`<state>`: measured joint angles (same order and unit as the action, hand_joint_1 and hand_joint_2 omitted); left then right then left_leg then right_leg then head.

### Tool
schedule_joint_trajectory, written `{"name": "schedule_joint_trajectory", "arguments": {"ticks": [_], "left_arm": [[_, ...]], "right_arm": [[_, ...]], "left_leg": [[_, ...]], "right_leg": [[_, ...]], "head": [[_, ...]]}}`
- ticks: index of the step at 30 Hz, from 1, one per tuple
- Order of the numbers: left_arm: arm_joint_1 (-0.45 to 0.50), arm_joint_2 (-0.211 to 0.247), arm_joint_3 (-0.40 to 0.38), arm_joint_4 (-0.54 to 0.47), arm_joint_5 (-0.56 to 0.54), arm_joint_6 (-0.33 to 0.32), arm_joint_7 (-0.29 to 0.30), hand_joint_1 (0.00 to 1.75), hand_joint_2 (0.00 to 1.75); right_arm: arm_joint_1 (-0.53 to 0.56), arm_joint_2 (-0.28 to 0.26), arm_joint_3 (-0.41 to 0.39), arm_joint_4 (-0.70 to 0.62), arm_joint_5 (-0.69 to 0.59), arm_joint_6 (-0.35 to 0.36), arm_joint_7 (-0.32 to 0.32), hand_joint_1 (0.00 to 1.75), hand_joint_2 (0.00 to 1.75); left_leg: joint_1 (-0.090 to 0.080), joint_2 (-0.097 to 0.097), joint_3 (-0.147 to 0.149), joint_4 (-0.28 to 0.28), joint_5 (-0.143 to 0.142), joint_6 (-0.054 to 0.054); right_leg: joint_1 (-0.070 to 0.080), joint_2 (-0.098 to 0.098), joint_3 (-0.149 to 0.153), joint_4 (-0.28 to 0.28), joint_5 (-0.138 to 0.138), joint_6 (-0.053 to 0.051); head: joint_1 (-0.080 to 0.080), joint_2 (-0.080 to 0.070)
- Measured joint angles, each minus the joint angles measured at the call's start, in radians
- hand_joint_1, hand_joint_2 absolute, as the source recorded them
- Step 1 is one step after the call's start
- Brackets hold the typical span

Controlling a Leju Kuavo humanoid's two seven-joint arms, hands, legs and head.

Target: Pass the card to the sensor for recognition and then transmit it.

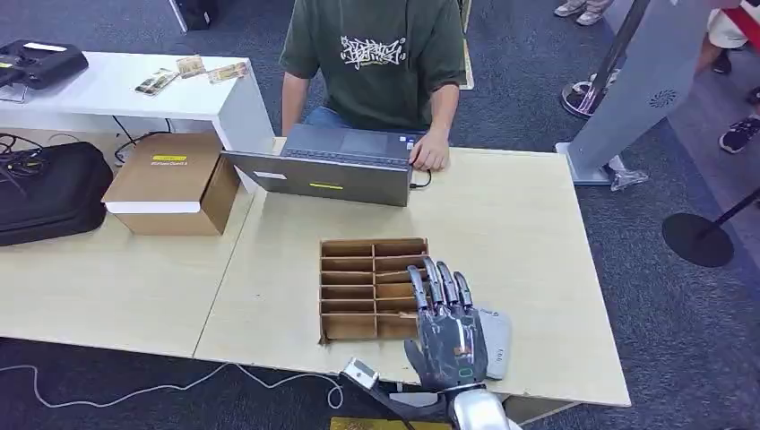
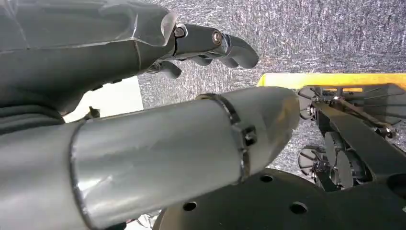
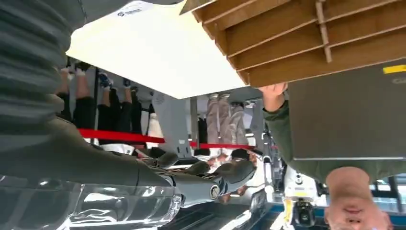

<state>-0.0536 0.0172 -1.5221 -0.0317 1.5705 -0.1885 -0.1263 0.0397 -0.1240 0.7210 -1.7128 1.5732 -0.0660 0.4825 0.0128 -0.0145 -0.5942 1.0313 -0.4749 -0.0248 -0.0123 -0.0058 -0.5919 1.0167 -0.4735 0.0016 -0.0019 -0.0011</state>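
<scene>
While hovering at the divider tray (image 1: pixel 372 288), right robot hand (image 1: pixel 445 322) fingers apart, holding nothing; could snag tray partitions, miss grey sensor pad (image 1: pixel 496 344).

Dark grey right hand (image 1: pixel 447 333) with silver-jointed fingers (image 1: pixel 438 285), grey ribbed cover, shiny silver forearm (image 1: pixel 479 410).

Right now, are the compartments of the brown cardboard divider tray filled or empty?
Empty, as far as the head view shows: the cardboard divider tray shows only bare brown slots. The right hand covers its near right corner, so those slots cannot be judged.
</scene>
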Motion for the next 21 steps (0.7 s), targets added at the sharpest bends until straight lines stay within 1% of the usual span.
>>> {"name": "schedule_joint_trajectory", "arguments": {"ticks": [2,6,7,10,11,14,21], "left_arm": [[0.000,0.000,0.000,0.000,0.000,0.000,0.000,0.00,0.00],[0.000,0.002,0.000,0.000,0.000,0.000,0.000,0.00,0.00],[0.000,0.002,0.000,0.000,0.000,0.000,0.000,0.00,0.00],[-0.001,0.002,0.000,0.000,-0.001,0.000,0.000,0.00,0.00],[-0.001,0.002,0.000,0.000,-0.002,0.000,0.000,0.00,0.00],[-0.001,0.002,0.000,0.000,-0.003,0.000,0.000,0.00,0.00],[-0.002,0.003,0.000,0.000,-0.003,-0.001,0.001,0.00,0.00]], "right_arm": [[0.005,0.014,-0.008,0.006,0.000,0.011,-0.031,0.00,1.75],[0.007,0.032,-0.018,0.024,0.000,0.019,-0.057,0.00,1.75],[0.006,0.038,-0.019,0.029,0.000,0.016,-0.063,0.00,0.00],[-0.002,0.050,-0.024,0.045,0.000,0.006,-0.076,0.00,0.00],[-0.004,0.055,-0.026,0.051,0.000,-0.002,-0.084,0.00,1.75],[-0.015,0.066,-0.030,0.072,0.000,-0.032,-0.099,0.00,1.75],[-0.046,0.068,-0.029,0.134,0.000,-0.097,-0.096,0.00,1.75]], "left_leg": [[0.000,0.000,0.000,0.000,0.000,0.000],[0.000,0.000,0.000,0.000,0.000,0.000],[0.000,0.000,0.000,0.000,0.000,0.000],[0.000,0.000,0.000,0.000,0.000,0.000],[0.000,0.000,0.000,0.000,0.000,0.000],[0.000,0.000,0.000,0.000,0.000,0.000],[0.000,0.000,0.000,0.000,0.000,0.000]], "right_leg": [[0.000,0.000,0.000,0.000,0.000,0.000],[0.000,0.000,0.000,0.000,0.000,0.000],[0.000,0.000,0.000,0.000,0.000,0.000],[0.000,0.000,0.000,0.000,0.000,0.000],[0.000,0.000,0.000,0.000,0.000,0.000],[0.000,0.000,0.000,0.000,0.000,0.000],[0.000,0.000,0.000,0.000,0.000,0.000]], "head": [[0.000,0.000],[0.000,0.000],[0.000,0.000],[0.000,0.000],[0.000,0.000],[0.000,0.000],[0.000,0.000]]}}
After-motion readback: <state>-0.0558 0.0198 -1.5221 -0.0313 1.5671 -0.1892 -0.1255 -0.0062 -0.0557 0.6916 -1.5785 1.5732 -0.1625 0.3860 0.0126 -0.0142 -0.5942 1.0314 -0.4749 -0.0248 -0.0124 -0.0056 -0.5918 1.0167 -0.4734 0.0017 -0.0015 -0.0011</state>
